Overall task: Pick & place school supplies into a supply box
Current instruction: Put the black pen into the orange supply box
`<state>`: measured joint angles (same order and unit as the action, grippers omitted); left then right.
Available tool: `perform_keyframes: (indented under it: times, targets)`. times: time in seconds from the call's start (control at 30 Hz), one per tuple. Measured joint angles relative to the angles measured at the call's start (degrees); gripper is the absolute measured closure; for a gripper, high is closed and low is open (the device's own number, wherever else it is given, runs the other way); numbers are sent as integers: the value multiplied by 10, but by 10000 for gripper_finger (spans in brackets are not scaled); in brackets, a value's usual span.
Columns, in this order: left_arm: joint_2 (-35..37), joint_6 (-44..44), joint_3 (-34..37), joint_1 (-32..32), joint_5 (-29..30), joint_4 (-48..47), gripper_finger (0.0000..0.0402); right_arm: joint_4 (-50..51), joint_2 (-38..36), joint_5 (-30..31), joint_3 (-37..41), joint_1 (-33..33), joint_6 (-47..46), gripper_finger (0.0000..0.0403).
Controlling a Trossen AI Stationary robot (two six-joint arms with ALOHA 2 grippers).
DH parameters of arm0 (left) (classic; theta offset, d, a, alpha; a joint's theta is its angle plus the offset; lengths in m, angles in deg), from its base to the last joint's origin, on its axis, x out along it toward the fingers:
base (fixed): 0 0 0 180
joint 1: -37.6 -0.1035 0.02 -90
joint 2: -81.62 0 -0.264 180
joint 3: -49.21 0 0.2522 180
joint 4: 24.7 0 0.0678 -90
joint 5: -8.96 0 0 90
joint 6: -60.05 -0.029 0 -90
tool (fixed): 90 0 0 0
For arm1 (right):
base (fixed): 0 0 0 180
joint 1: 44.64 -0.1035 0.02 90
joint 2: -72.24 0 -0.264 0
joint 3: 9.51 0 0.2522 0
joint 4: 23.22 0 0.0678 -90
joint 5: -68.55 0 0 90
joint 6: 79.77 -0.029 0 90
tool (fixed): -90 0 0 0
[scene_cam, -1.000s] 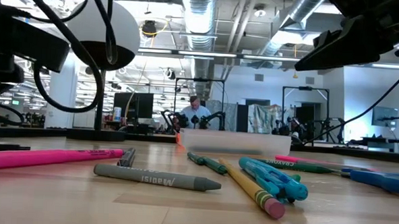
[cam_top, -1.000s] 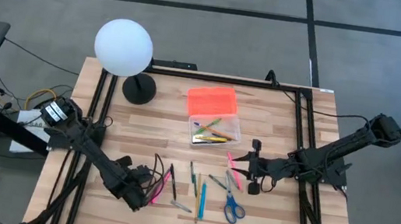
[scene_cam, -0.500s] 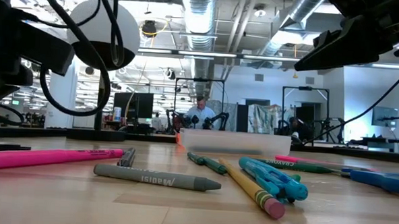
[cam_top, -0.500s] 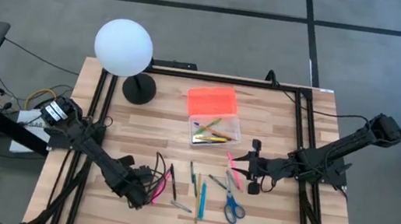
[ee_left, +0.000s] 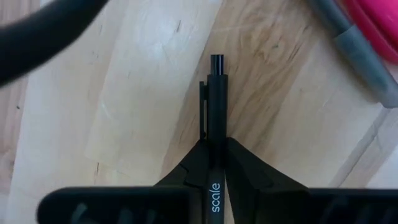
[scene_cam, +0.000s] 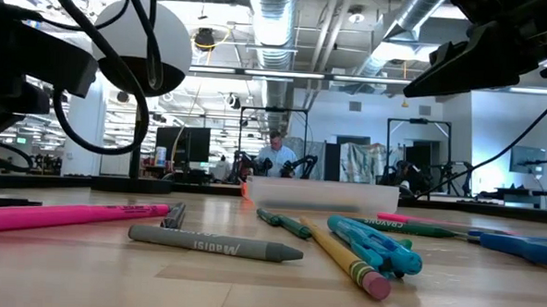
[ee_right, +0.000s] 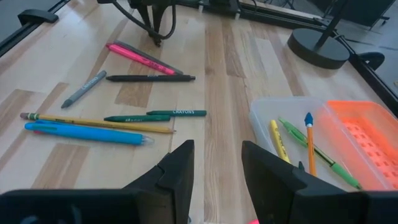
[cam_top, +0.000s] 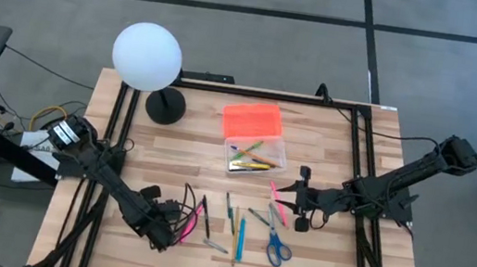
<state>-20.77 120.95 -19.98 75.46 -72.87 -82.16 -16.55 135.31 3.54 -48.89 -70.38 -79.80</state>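
My left gripper stands near the table's front left, pointing down, shut on a black pen. Loose supplies lie to its right: a pink highlighter, another black pen, a blue pen, green crayons, a pencil and blue-handled scissors. The supply box, clear with an orange lid, sits mid-table and holds a few pens. My right gripper hovers open over the table's right half, beside a pink marker, with nothing between its fingers. My left gripper pinches the black pen's barrel, just below the clip, between its two fingers. The fingers come from above, pointing down, one on each long side. The pen lies level close on the wood, and its clicker end sticks out past the fingers.
A white globe lamp on a black base stands at the far left. Black frame rails run along both table sides. Bare wood lies between the box and the loose supplies.
My left gripper has stayed over the same spot, and its wrist has turned a little about its own axis. My right gripper and the loose supplies have kept still.
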Motion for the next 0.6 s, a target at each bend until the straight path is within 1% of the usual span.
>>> perform_keyframes:
  times: [0.1,0.27,0.3,0.37,0.43,0.5,0.6]
  targets:
    - [-2,-4,-10,0,8,-13,385,0,0,1,0,0,0,276]
    - [-6,-31,-35,-1,31,-34,367,0,0,3,0,0,0,276]
    - [-7,-39,-40,-2,44,-32,367,0,0,5,0,0,0,276]
    - [-8,-55,-54,-11,75,-17,370,0,0,5,0,0,0,276]
    - [-7,-72,-65,-20,101,-21,377,0,0,6,0,0,0,276]
    - [-7,-89,-73,-31,102,-30,382,0,0,6,0,0,0,276]
    - [-6,-116,-94,-58,122,-26,381,1,0,6,0,0,0,276]
